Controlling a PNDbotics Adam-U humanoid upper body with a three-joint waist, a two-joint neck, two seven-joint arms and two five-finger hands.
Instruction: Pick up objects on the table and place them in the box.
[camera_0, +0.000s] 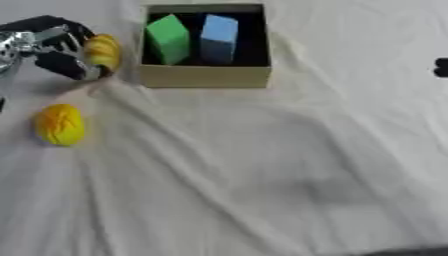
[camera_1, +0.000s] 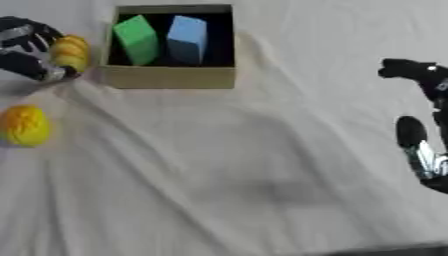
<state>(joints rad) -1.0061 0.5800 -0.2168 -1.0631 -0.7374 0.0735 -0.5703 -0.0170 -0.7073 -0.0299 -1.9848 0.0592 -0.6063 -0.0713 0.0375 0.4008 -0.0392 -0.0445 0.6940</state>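
My left hand is at the upper left, its fingers curled round a yellow-orange rounded object, held just left of the box. The cardboard box stands at the top centre with a green block and a blue block leaning inside it. A second yellow rounded object lies on the white cloth below the left hand, apart from it. My right hand shows at the right edge in the right eye view, fingers relaxed and holding nothing.
A wrinkled white cloth covers the table, with folds running from the box's left corner toward the front. A dark strip shows at the lower right edge.
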